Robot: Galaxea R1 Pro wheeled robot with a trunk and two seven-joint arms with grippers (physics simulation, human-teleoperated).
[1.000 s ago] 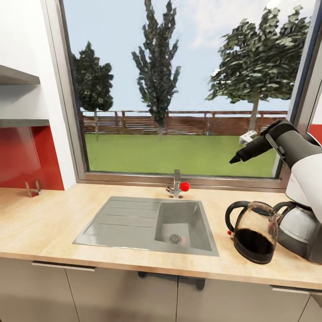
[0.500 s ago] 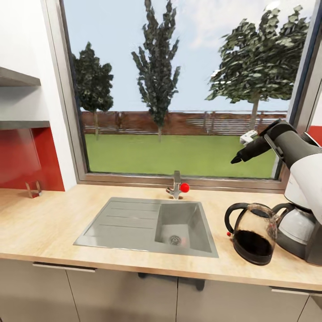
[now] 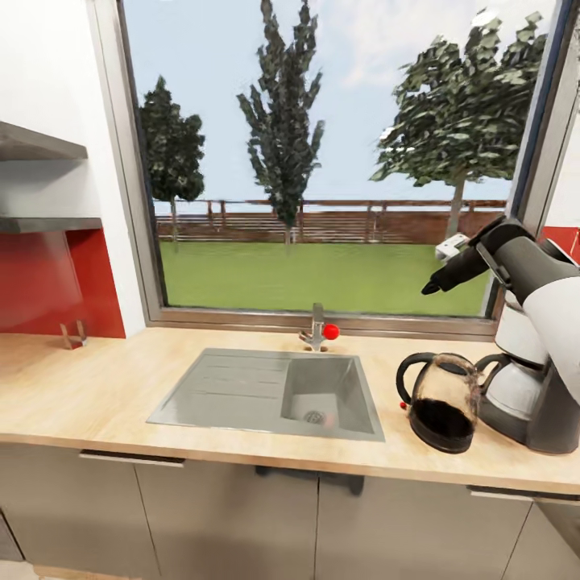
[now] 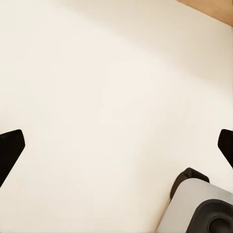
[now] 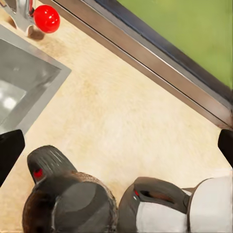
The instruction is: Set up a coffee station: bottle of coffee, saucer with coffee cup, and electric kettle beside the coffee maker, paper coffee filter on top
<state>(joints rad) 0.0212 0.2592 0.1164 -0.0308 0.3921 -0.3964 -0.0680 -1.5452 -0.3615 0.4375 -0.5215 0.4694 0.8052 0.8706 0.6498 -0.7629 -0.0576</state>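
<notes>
I count one electric kettle [image 3: 439,403], one coffee maker [image 3: 532,387], one sink [image 3: 270,395], one faucet [image 3: 318,329], one countertop [image 3: 80,395], three trees outside window.

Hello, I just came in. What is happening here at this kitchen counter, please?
Nothing is being handled at this moment. The robot faces the countertop by the sink. Its right gripper hangs open above the electric kettle, which stands beside the coffee maker. The left gripper is open too, holding nothing.
</notes>
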